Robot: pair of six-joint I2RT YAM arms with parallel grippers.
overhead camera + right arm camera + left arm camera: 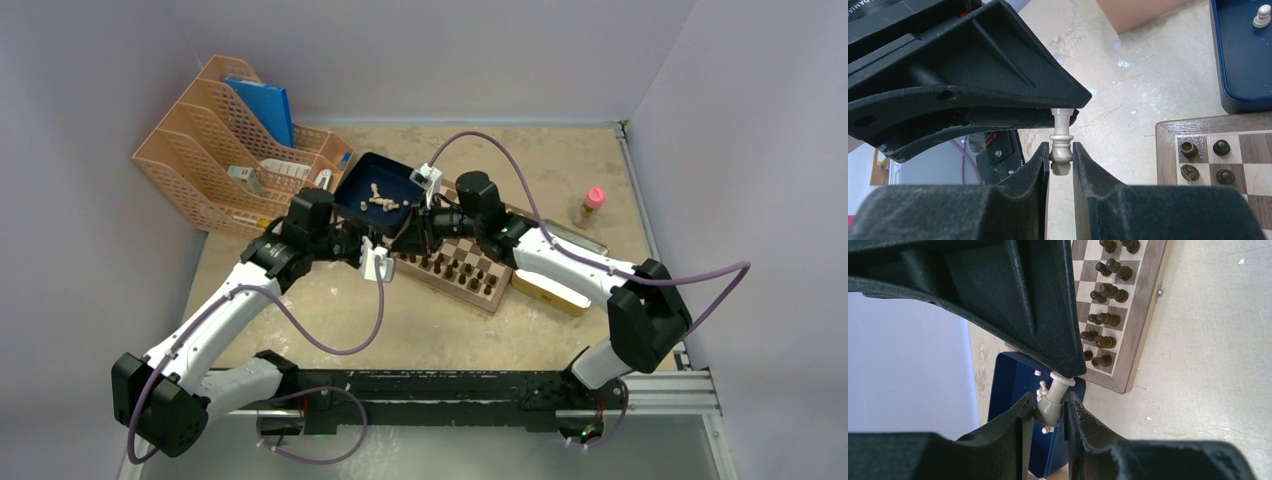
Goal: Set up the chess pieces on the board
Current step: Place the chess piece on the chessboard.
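A light beige chess piece (1053,402) is pinched between my left gripper (1045,410) fingers and also between my right gripper (1060,157) fingers, where it shows in the right wrist view (1061,147). The two grippers meet tip to tip in the top view, left (383,252) and right (405,238), above the near left corner of the board (497,300). Dark brown pieces (460,268) stand on the board. Several more beige pieces (383,203) lie in the dark blue tray (352,185).
An orange file organiser (230,150) stands at the back left. A yellow-rimmed tin (550,292) lies right of the board. A small pink-capped bottle (591,207) stands at the right. The tray (1008,385) and the board frame (1143,325) lie below the left gripper.
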